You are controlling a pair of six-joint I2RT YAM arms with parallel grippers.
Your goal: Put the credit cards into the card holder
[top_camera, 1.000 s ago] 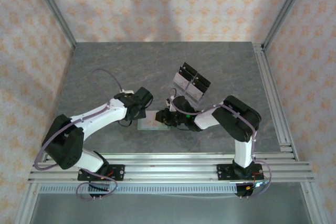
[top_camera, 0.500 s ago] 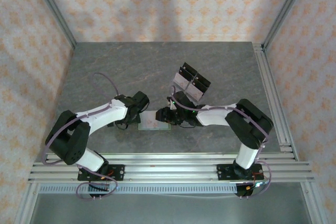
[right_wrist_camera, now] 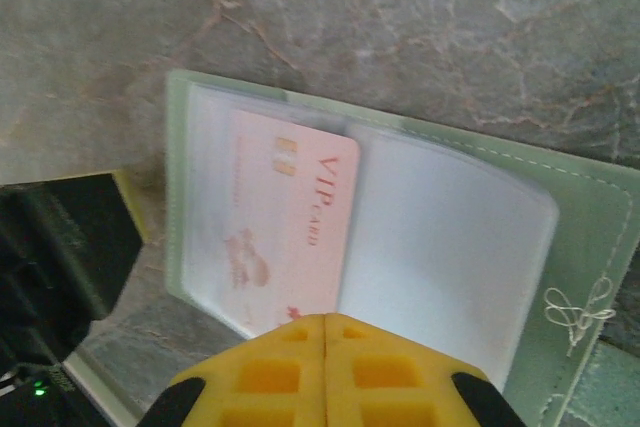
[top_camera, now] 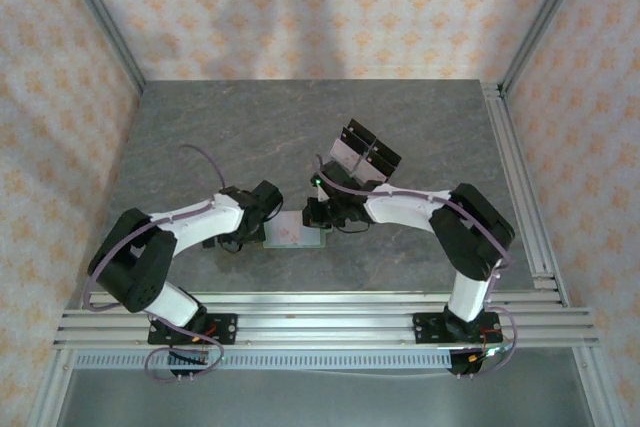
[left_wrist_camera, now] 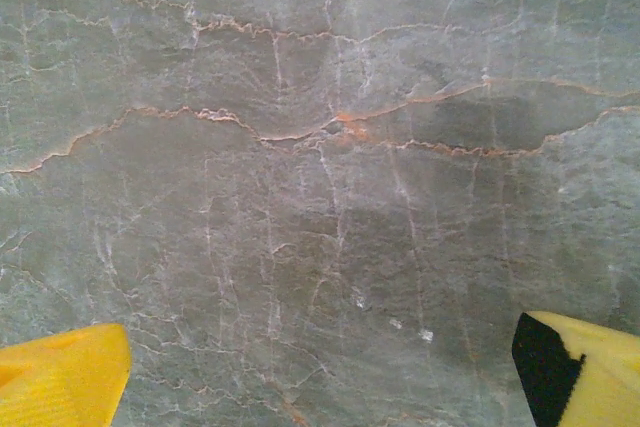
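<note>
The sage-green card holder (right_wrist_camera: pixel 590 247) lies open and flat on the table, its clear sleeves facing up. A pinkish-white credit card (right_wrist_camera: pixel 290 217) printed "VIP card" sits partly inside the left sleeve. My right gripper (right_wrist_camera: pixel 325 319) is shut, its yellow fingertips together over the card's near edge. In the top view the card holder (top_camera: pixel 293 233) lies between the two grippers, with the right gripper (top_camera: pixel 318 215) at its right end and the left gripper (top_camera: pixel 262 211) at its left edge. The left gripper (left_wrist_camera: pixel 320 347) is open over bare table.
A clear acrylic rack with black pieces (top_camera: pixel 363 157) stands just behind the right gripper. The marbled grey table (top_camera: pixel 220 137) stretches to the back and sides. Aluminium rails (top_camera: pixel 520 177) run along the right edge and the near edge.
The right gripper has shifted a little toward the back over the card holder while its arm stretched out. The left arm has sunk lower and moved a little away from the holder's left edge.
</note>
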